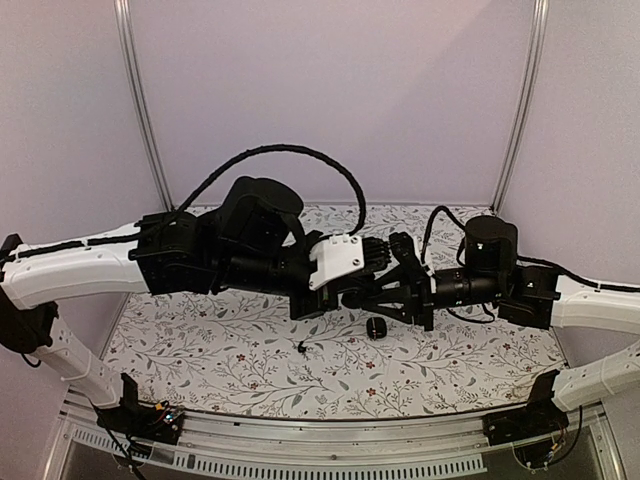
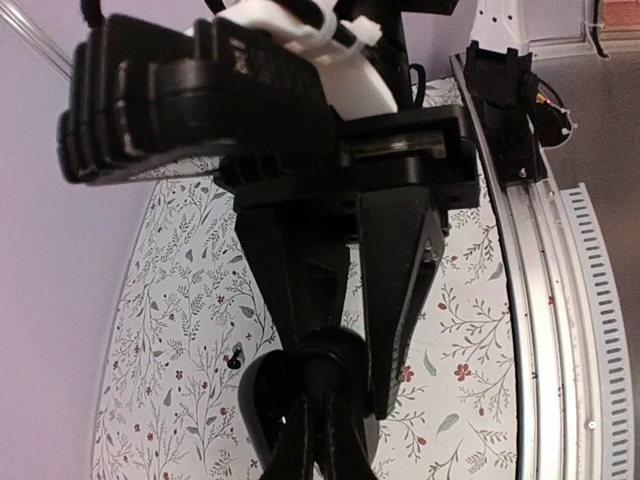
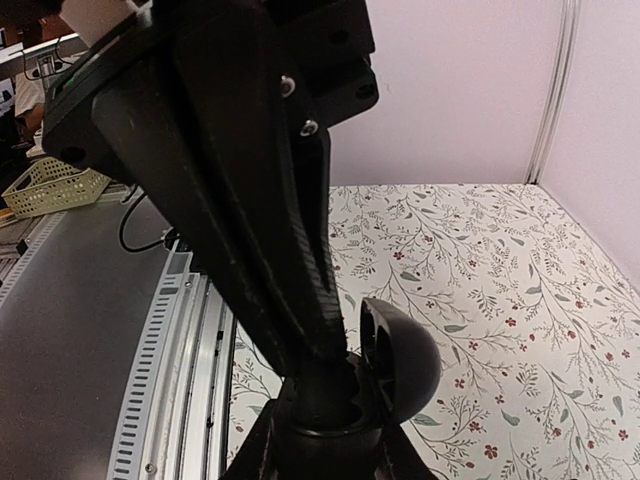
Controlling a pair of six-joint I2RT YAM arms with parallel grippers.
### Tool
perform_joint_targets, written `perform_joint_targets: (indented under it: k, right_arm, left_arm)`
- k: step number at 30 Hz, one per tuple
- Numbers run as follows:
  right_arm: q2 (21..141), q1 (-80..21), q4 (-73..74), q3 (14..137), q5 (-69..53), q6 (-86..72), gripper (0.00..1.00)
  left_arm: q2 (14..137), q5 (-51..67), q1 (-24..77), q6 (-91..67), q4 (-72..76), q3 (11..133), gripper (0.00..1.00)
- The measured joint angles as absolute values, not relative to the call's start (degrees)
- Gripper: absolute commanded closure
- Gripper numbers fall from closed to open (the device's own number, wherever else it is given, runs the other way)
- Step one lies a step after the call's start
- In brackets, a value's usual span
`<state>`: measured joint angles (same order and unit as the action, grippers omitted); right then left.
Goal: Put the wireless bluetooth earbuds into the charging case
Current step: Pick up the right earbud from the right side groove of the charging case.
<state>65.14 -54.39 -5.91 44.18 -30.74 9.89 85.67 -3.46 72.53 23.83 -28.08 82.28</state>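
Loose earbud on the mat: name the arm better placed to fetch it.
Left, probably: the right gripper holds the open charging case, while the earbud lies toward the left gripper's side of it.

The flower-patterned surface (image 1: 200, 340) carries one tiny black earbud (image 1: 301, 347) near its middle, with a small rounded black lump (image 1: 377, 328) close to the right of it.

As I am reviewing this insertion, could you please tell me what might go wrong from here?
The left fingers reach into the open charging case that the right fingers hold; a hard push might twist it loose. One earbud lies alone on the table, and could be overlooked.
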Motion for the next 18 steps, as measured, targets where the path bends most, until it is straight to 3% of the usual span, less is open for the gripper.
perform_joint_targets:
  k: [18]
  right_arm:
    - [63.5,-54.4,-10.1,42.3,-30.8,8.8,1.0]
  left_arm:
    - [84.4,-1.1,72.3,22.5,-24.3,80.7,1.0]
